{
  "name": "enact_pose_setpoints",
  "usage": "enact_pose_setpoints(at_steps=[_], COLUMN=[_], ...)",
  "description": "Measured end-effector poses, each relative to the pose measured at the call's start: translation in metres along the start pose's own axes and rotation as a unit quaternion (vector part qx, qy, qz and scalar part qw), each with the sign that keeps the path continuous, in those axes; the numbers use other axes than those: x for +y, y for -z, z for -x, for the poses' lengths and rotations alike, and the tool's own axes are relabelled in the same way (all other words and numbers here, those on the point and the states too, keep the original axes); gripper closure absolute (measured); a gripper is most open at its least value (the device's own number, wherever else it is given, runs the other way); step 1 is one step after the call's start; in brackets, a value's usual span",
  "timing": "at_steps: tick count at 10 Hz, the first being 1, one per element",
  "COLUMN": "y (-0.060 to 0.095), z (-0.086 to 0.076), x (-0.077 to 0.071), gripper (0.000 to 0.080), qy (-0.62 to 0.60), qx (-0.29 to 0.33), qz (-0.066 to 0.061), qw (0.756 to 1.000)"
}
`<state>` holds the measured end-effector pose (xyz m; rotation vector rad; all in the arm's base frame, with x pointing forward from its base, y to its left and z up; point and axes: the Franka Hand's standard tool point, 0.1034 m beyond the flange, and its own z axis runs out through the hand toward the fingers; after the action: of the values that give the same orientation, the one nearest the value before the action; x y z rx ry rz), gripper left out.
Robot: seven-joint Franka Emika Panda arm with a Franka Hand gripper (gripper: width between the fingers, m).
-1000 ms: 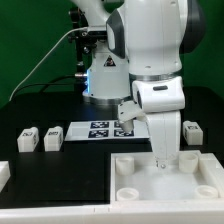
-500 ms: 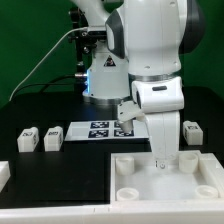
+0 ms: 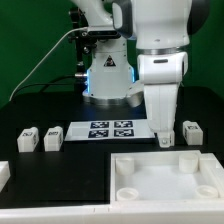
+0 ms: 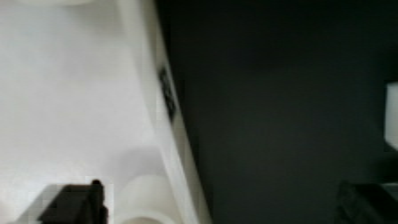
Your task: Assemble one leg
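Claw (image 3: 163,141): it hangs from the white arm (image 3: 160,40), low over the black surface (image 3: 40,108), just behind the far edge of the tray (image 3: 160,160).
Claw opening: in the wrist view the two dark fingers (image 4: 71,202) stand wide apart. Between them there is only the dark surface and the tray's white rim (image 4: 80,110), so the claw (image 4: 222,202) holds nothing.
Claw height: I cannot tell if the fingertips touch the surface.
Leg (image 3: 192,132): it lies on the surface near the edge at the exterior view's right. It is close beside the claw but apart from it, and behind the tray's far corner.
Leg, look: a small white block with a square section. It has dark tag marks on its top and left side, but the pattern is too small to read.
Second leg (image 3: 52,137): the same kind of small white block with dark marks. It lies just beside the end of the marker board (image 3: 110,129) at the exterior view's left.
Third leg (image 3: 27,139): it lies next to the second leg, nearer to the surface's edge at the exterior view's left.
Tray: large, white and square, with round sockets in its corners. It lies at the near edge of the surface.
Marker board: flat and white, with four tags. It lies behind the tray, between the second leg and the claw.
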<state>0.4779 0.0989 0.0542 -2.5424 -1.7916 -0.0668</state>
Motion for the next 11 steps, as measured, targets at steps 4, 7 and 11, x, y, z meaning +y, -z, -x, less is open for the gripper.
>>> enact_pose_setpoints(at_steps=[4, 7, 11], y=[0.01, 0.008, 0.001], z=[-0.068, -0.067, -0.06], x=[-0.025, -0.027, -0.055], gripper=[0.015, 0.015, 0.015], qy=[-0.298, -0.429, -0.539], qx=[0.017, 0.021, -0.019], qz=[0.003, -0.01, -0.038], qw=[0.954, 0.903, 0.841])
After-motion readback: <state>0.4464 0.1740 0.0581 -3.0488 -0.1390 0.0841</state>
